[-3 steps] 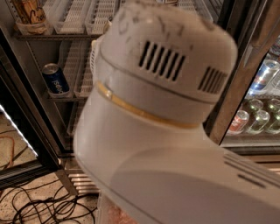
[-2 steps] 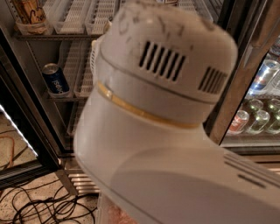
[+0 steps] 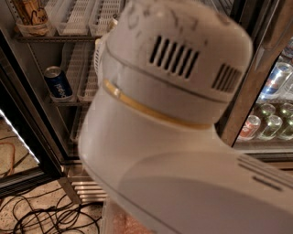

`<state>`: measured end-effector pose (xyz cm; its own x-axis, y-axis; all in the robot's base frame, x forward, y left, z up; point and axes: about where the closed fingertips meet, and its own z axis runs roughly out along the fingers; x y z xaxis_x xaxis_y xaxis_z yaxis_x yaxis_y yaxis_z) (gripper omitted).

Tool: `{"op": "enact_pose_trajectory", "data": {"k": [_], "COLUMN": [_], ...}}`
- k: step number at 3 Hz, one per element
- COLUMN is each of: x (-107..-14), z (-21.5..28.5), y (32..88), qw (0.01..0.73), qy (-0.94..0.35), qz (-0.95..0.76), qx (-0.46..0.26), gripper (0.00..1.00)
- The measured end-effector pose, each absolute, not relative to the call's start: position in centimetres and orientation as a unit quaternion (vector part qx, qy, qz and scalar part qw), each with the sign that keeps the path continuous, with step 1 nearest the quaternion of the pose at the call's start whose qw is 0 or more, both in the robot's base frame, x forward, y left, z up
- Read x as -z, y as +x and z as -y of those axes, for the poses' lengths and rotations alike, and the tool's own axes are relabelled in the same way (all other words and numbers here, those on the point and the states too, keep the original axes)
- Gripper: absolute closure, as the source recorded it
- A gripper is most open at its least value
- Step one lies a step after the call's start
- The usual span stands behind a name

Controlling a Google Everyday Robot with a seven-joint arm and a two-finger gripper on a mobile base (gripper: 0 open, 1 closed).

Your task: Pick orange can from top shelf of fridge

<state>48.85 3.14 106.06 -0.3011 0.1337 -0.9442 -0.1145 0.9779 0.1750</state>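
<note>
The gripper is out of sight: the robot's white arm housing (image 3: pixel 174 137) fills the middle and right of the camera view and blocks whatever lies beyond it, so I cannot tell whether the gripper is open, closed or holding anything. The housing is a rounded shell with two groups of dark vent slots (image 3: pixel 174 55) near its top and a thin tan ring (image 3: pixel 151 113) running around it lower down.

Past its upper left edge stands the fridge (image 3: pixel 34 132), dark-framed. The orange can (image 3: pixel 28 13) is in the far upper left corner, upright in a clear plastic tub (image 3: pixel 33 30) at the left end of the top shelf (image 3: pixel 62 39). It lies well apart from the arm housing, up and to its left, and nothing touches it. To its right on the same shelf run white slotted trays (image 3: pixel 78 17), partly covered by the housing.

One rack lower, a blue cola can (image 3: pixel 58 83) stands tilted in a white tray, near the housing's left flank. Under the racks is the steel base strip (image 3: pixel 84 188), and black cables (image 3: pixel 46 215) loop over the speckled floor before it.

To the right of the housing, behind a dark upright, a second cooler holds a red and silver can (image 3: pixel 249 128) and greenish bottles (image 3: pixel 271 126).
</note>
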Motion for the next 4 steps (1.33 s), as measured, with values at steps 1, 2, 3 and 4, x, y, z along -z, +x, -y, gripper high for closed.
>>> {"op": "enact_pose_trajectory", "data": {"k": [1,2,3,4], "x": [-105.2,-100.7,-101.2,-99.0], "z": [-2.3,1.4,1.2,1.4], "y": [50.1,54.0,53.9,51.8], "qw": [0.585,0.552,0.557,0.535], "qy": [0.016,0.033,0.016,0.048], "qz": [-0.804,-0.828,-0.826,-0.837], "qx": [-0.104,-0.090,-0.080,-0.102], "gripper": [1.00,1.00,1.00,1.00]}}
